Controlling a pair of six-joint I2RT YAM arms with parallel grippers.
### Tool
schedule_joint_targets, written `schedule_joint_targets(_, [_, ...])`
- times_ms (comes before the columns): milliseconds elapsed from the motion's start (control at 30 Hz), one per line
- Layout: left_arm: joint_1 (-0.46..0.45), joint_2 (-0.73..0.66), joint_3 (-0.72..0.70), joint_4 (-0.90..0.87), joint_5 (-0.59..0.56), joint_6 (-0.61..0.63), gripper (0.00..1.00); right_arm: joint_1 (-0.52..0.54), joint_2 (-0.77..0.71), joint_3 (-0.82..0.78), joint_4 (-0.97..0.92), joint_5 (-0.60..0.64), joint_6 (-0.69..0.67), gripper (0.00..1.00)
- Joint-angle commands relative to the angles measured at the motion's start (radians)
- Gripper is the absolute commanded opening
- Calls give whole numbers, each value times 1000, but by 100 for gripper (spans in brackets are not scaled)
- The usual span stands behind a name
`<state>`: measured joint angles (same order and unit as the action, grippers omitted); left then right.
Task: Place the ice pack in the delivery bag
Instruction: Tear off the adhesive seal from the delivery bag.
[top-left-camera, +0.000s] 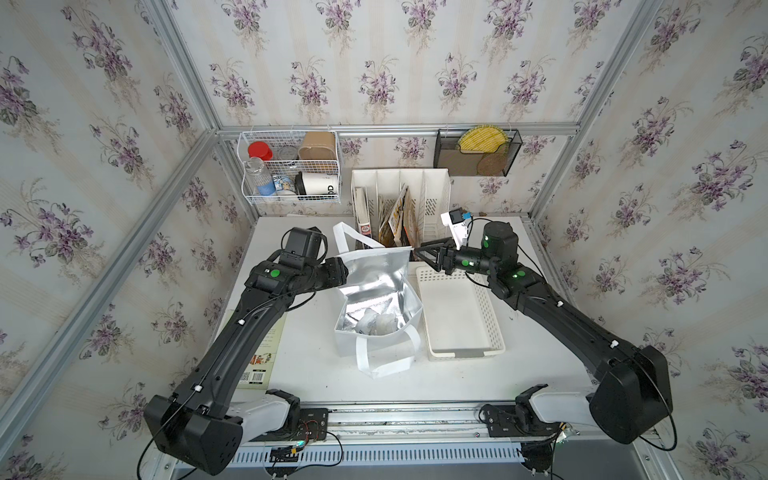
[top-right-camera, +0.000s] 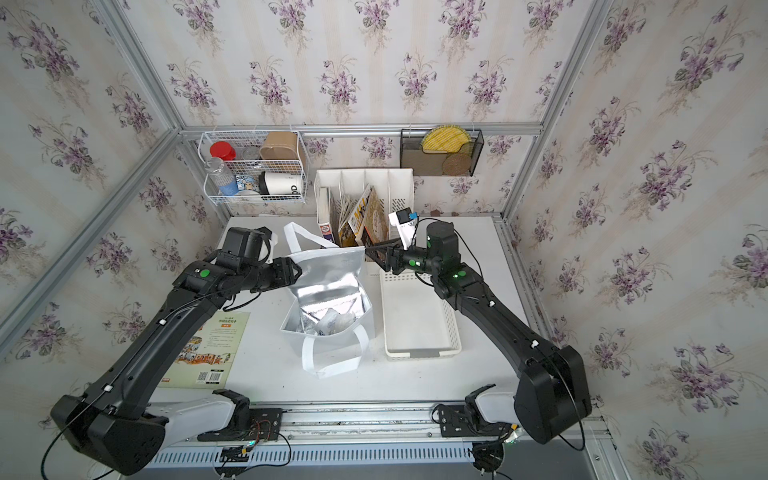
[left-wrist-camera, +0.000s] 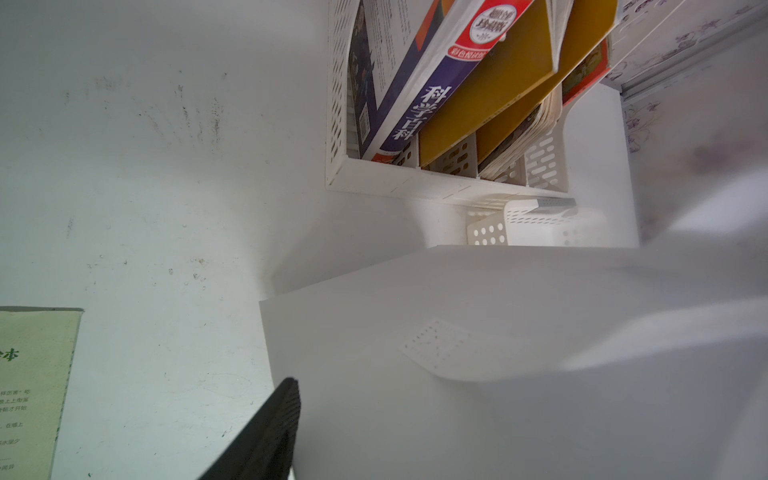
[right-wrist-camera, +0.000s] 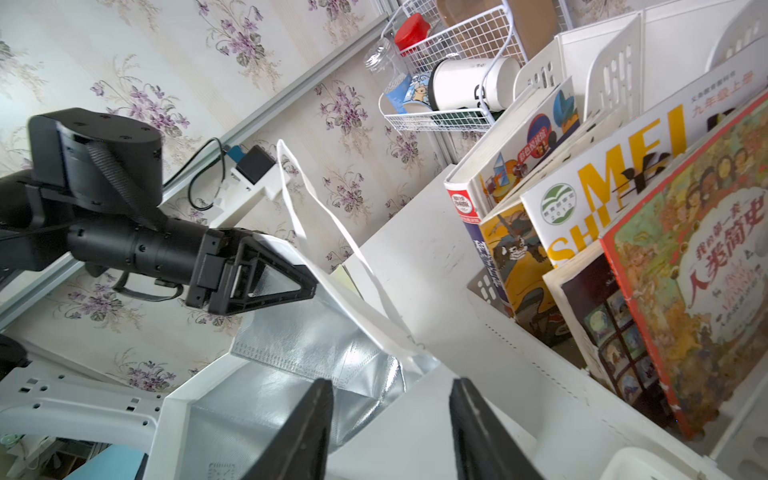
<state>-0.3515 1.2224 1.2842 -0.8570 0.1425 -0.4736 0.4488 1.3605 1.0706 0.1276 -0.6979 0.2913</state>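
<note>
In both top views one bag (top-left-camera: 376, 286) is standing in the middle of the table (top-left-camera: 311, 378), with its mouth facing up and its silver lining showing. Its long axis is running far to near, because the far wall is standing taller than the near one. One ice pack (top-left-camera: 376, 323) is lying on the bag's floor. It is a pale crumpled lump stretching roughly left to right, and I cannot tell which end is which. Two handles are showing: one (top-left-camera: 347, 237) is standing up at the far side and one (top-left-camera: 386, 361) is drooping over the near wall. The left gripper (top-left-camera: 341, 266) is sitting open around the rim's far left corner. The right gripper (top-left-camera: 417, 251) is sitting at the far right corner. One basket (top-left-camera: 490, 320) is lying just right of the bag. One rack (top-left-camera: 436, 183) of books is standing at the far edge, and one loose book (top-left-camera: 259, 365) is lying at the left.

In the left wrist view one black finger (left-wrist-camera: 266, 436) is lying against the bag's white outer wall (left-wrist-camera: 457, 374). Its partner and the ice pack are hiding from sight.

In the right wrist view the right gripper (right-wrist-camera: 392, 386) is standing with its two fingers apart and holding nothing. The bag's corner is lying just past their tips. Across the mouth, the left gripper (right-wrist-camera: 307, 284) is sitting open around the white rim.
</note>
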Motion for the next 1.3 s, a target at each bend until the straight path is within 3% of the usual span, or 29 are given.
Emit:
schedule_joint_targets(0, [1,-2,1,13,1,-4,62,2,25,29,-25,-13,-33,54])
schedule_joint_targets(267, [1,2,4,12,3,-5,62,9,66,53,-18,-38,-33,47])
schedule_joint_targets(800, [2,-1,-2,11,2,0,62,30,81,66,-31,-26,-27,17])
schedule_joint_targets(1267, [1,-2,-14,17,0,-1,62,35,60,81,-97,14,-21,4])
